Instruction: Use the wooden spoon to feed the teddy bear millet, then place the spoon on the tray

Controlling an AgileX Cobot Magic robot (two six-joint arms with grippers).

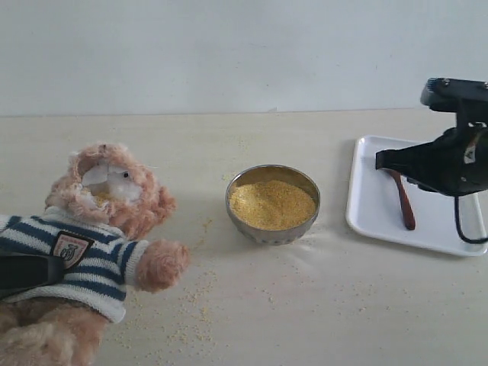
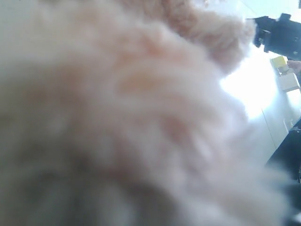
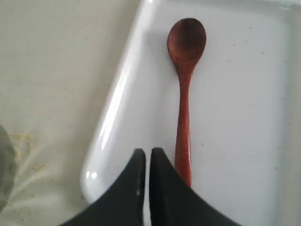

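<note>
The teddy bear (image 1: 99, 229) leans at the left of the table; its fur (image 2: 131, 108) fills the left wrist view. One black finger (image 1: 30, 273) of my left gripper lies across the striped sweater, gripping the bear's body. The millet (image 1: 271, 204) is heaped in a metal bowl (image 1: 267, 233) at the middle. On the white tray (image 1: 370, 210) (image 3: 244, 61) lies the wooden spoon (image 1: 404, 202) (image 3: 184, 94), flat and free. My right gripper (image 1: 379, 160) (image 3: 146, 151) hovers over the tray beside the spoon's handle, shut and empty.
Loose millet grains (image 1: 191, 305) (image 3: 21, 139) are scattered on the table around the bowl and in front of the bear. The right arm's black body (image 1: 454, 160) and cable hang over the tray's right part. A pale wall stands behind the table.
</note>
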